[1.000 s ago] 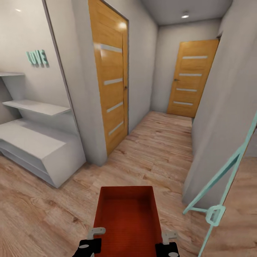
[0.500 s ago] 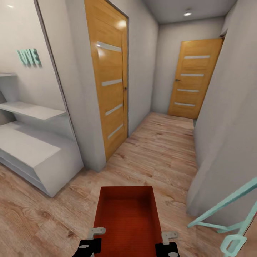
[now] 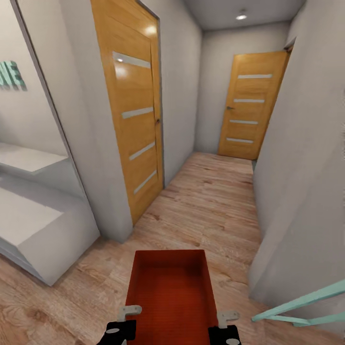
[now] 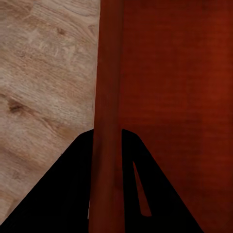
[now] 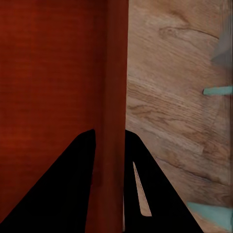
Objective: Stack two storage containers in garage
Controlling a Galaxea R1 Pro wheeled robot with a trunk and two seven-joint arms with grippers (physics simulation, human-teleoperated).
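From the head camera I am looking down a hallway of wood-plank flooring (image 3: 211,201) with the storage container (image 3: 170,292) held out low in front of me, the left gripper (image 3: 125,320) on its left wall and the right gripper (image 3: 225,322) on its right wall. A near door (image 3: 132,120) is standing at left, a far door (image 3: 249,105) at the end.

Left wrist: the left gripper (image 4: 108,194) is pinching the container's wall between its fingers.

Right wrist: the right gripper (image 5: 110,194) is pinching the opposite wall likewise.

A narrow hallway with grey walls (image 3: 306,143), wood-plank flooring (image 3: 206,206), two orange wooden doors (image 3: 132,120) and a ceiling spotlight (image 3: 241,17).
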